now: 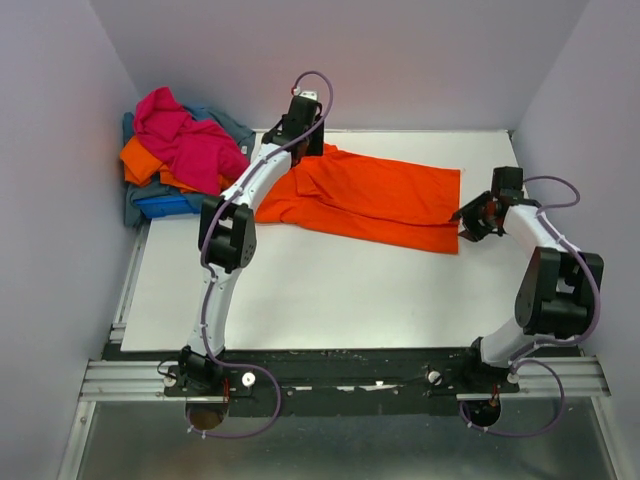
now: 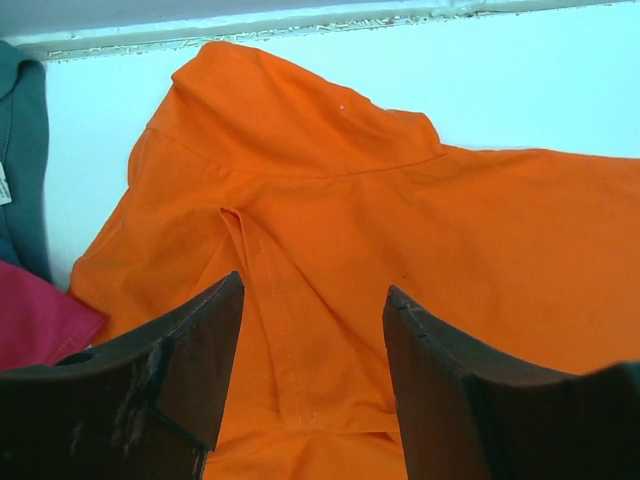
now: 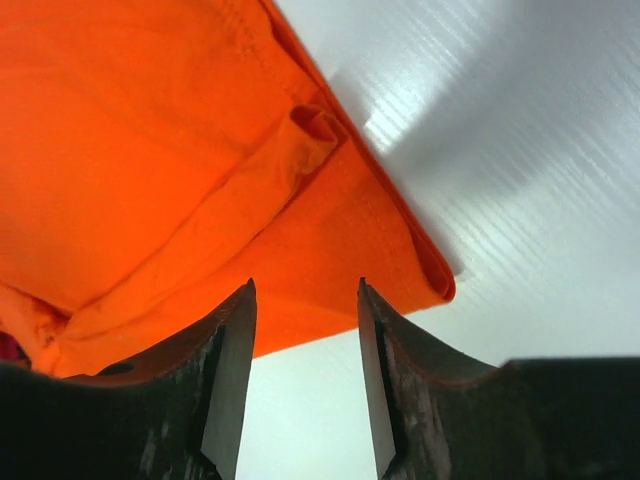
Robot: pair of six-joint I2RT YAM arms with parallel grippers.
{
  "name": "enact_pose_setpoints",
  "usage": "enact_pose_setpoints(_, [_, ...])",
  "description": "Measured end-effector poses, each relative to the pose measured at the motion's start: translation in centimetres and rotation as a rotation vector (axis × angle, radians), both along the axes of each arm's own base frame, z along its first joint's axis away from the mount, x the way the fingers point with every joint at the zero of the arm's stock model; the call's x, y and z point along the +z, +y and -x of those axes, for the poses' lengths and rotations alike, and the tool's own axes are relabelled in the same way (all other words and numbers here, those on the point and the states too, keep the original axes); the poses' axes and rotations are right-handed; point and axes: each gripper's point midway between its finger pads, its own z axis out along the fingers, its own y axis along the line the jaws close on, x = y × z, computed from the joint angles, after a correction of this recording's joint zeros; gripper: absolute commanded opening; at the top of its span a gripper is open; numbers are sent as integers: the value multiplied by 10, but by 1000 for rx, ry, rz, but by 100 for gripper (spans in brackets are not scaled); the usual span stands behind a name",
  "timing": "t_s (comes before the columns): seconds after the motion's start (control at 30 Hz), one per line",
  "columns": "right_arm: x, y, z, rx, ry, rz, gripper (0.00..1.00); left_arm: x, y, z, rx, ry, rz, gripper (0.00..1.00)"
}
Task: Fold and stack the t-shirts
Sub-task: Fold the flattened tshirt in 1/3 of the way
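The spread orange t-shirt (image 1: 375, 200) lies flat on the white table (image 1: 330, 300), toward 12 o'clock from the table's centre, its long axis running roughly 9 to 3 with the 3 o'clock end sagging a bit toward 4. The L gripper (image 1: 308, 140) is over the shirt's 10 o'clock corner. In the L wrist view its jaws stand wide apart w/ nothing between them, and a raised fold and a seam of the orange cloth (image 2: 400, 230) show beyond the gap. The R gripper (image 1: 463, 222) sits at the shirt's 3 o'clock edge, jaws also released (the wrist view shows white table in the gap, and the hem corner (image 3: 430, 280) just past the fingertips, not pinched). Off the table's 10 o'clock corner sits the heap of other t-shirts: a magenta one (image 1: 185, 135) on top, a second orange one (image 1: 145, 160) under it, royal blue (image 1: 165, 205) at the heap's 6 o'clock, and grey-blue (image 1: 228, 122) peeking out at 1.
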Motion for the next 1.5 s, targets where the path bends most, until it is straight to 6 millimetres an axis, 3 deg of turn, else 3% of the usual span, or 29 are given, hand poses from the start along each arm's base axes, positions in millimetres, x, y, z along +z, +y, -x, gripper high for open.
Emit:
enact_pose_setpoints(0.1, [15,1,9,7,-60,15,53,5,2,3,4,-2,-3,73])
enact_pose_setpoints(0.2, [17,3,23,10,-86,21,52,12,9,16,9,7,-8,73])
enact_pose_setpoints(0.4, [-20,11,57,10,-9,3,52,42,37,82,75,17,42,72])
enact_pose_setpoints(0.5, [-32,12,63,5,24,-7,51,47,50,115,115,6,94,70])
enact_pose_setpoints(0.6, [-41,11,60,2,38,-10,50,38,61,147,148,23,135,69])
enact_pose_setpoints(0.8, [-49,5,53,-20,62,12,42,3,75,188,193,89,158,68])
enact_pose_setpoints(0.97, [-51,0,46,-49,73,23,38,-3,87,207,223,92,159,68])
enact_pose_setpoints(1.0, [-51,-1,44,-53,75,26,33,-1,88,209,231,84,162,68])
enact_pose_setpoints(1.1, [-53,-4,41,-65,78,37,1,5,93,212,263,54,183,68])
enact_pose_setpoints(1.37, [-50,-15,49,-105,84,78,1,-17,104,227,340,63,220,65])
enact_pose_setpoints(1.5, [-43,-40,68,-167,75,97,1,-29,108,236,365,61,242,65])
